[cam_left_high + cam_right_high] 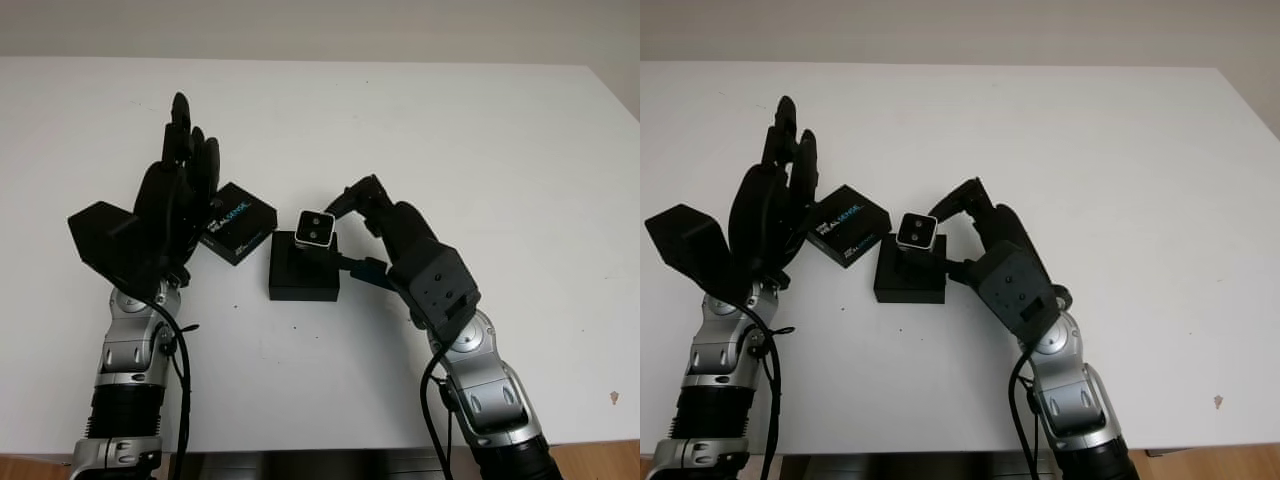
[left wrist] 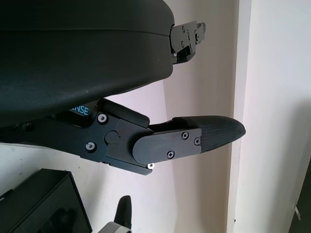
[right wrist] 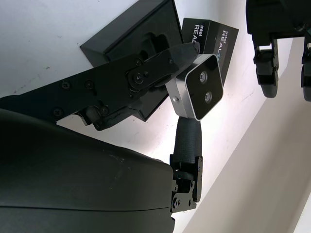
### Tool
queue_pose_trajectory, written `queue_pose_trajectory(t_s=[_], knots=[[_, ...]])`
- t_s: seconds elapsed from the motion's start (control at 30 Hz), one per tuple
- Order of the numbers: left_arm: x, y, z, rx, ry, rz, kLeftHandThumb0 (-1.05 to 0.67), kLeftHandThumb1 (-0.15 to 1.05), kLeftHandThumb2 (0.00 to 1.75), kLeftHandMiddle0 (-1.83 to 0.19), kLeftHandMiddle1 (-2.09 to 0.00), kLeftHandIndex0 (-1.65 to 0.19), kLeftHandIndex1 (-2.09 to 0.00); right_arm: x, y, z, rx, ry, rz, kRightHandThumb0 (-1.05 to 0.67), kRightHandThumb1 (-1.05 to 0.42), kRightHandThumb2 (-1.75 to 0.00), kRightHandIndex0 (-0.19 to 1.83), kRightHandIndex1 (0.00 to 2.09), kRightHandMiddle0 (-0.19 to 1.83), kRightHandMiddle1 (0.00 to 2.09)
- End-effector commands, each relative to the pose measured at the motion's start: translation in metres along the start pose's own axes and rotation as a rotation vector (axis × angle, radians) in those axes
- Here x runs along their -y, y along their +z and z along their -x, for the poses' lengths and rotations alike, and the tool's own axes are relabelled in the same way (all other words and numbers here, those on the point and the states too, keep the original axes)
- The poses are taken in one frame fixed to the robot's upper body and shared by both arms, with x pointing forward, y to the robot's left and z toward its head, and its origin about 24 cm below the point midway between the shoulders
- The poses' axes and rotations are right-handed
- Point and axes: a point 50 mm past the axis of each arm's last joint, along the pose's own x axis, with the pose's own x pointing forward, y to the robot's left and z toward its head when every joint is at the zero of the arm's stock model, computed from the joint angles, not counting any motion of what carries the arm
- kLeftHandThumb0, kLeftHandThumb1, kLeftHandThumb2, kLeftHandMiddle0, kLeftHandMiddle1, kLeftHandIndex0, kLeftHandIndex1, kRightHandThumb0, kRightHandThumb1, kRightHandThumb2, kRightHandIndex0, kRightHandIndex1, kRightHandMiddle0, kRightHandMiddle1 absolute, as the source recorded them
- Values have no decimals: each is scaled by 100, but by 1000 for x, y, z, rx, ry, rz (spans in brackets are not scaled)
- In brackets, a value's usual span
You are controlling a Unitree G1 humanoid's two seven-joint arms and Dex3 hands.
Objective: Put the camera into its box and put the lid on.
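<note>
Right hand [image 1: 372, 222] fingers [image 3: 187, 141] are closed on the camera [image 1: 318, 228], pinching its silver body from opposite sides, lens face tilted up toward the head cameras. The camera is held just above the open black box [image 1: 303, 267], apparently so it can be lowered straight into the recess. Whether its lower edge already touches the box cannot be told.

Left hand [image 1: 178, 195] is open, holding nothing, raised upright just beside the lid [image 1: 238, 222]. The lid, printed REALSENSE, lies flat on the tabletop [image 1: 480, 150], close to the box's left corner. Judgement: the left hand is placed ready to take the lid once the camera is seated.

Tabletop is plain white; a pale wall runs behind its far edge.
</note>
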Motion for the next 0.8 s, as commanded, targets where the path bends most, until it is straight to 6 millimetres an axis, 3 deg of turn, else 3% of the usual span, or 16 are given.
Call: queue_pose_trajectory(t_s=[0.0,0.5,0.77], knots=[[2,5,-1,17,-3,-9,-70,105,57,19,0,19,0,2,2,-3,34,11,28,-36,-105,-13,19,7,7,202],[1,6,-1,13,4,-7,-70,105,56,19,0,19,0,11,-23,-19,21,101,17,-40,-105,-11,16,5,12,201],[1,5,-1,13,-8,-7,-70,105,56,19,0,19,0,14,-30,-28,0,152,-88,-43,-105,-9,17,6,20,197]])
